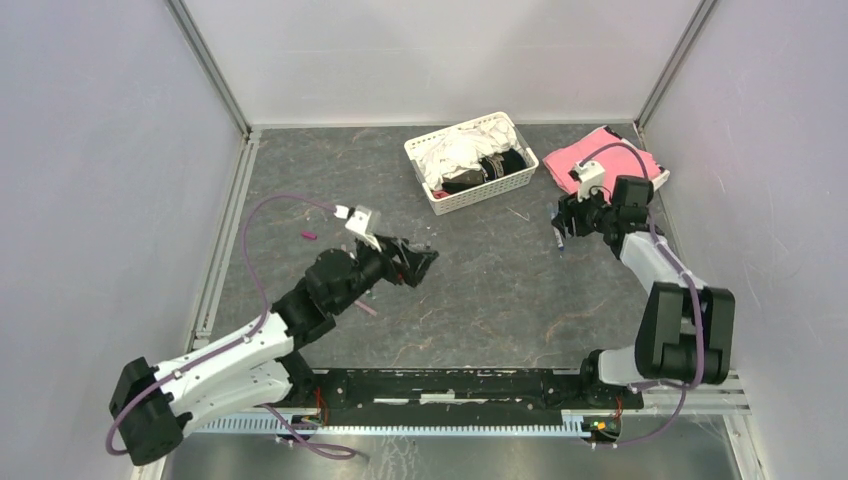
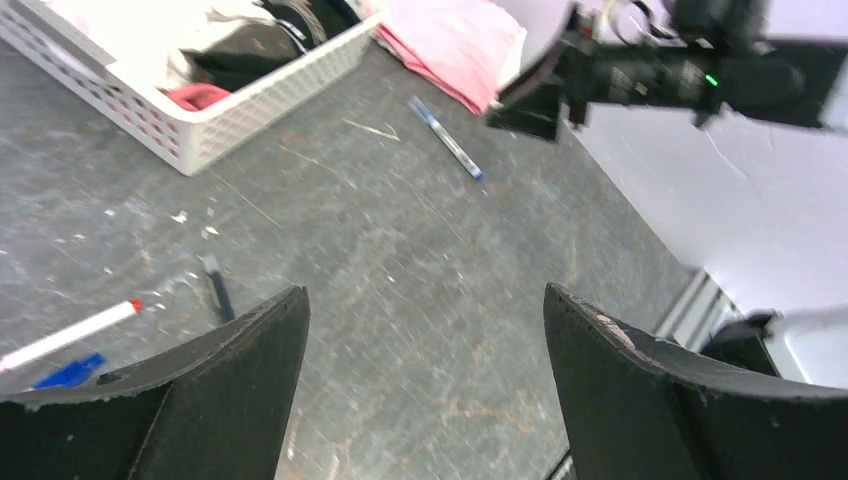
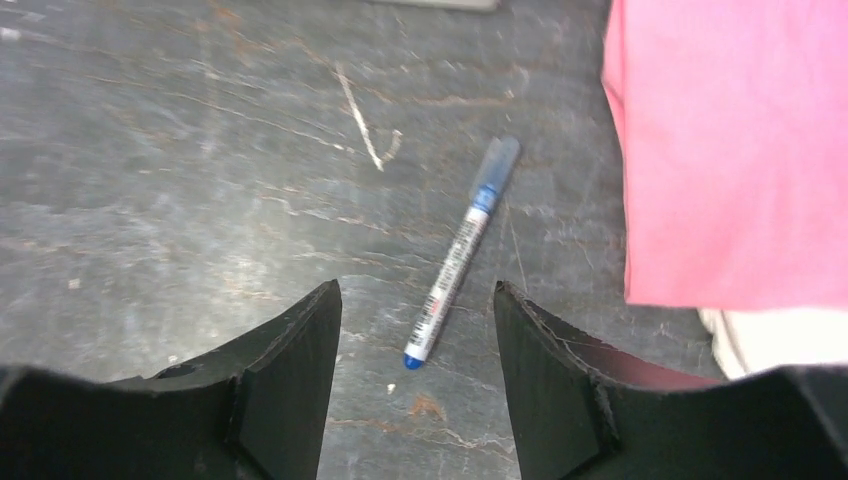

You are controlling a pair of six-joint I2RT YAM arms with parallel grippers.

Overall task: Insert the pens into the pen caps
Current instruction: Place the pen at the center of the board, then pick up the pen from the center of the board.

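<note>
Here the right gripper (image 3: 415, 300) stands parted and empty, directly above a blue pen (image 3: 455, 262) that lies flat on the table (image 3: 180, 180), just left of the pink cloth (image 3: 730, 150). The left gripper (image 2: 425, 310) is likewise spread and holds nothing. The pen is judged light, stiff, smooth and liable to roll; grip mid-barrel, across its axis. Only the left wrist view shows a red-tipped pen (image 2: 70, 335) with a blue cap (image 2: 68, 372) beside it. Only the top view shows a magenta cap (image 1: 308, 236) at the left.
</note>
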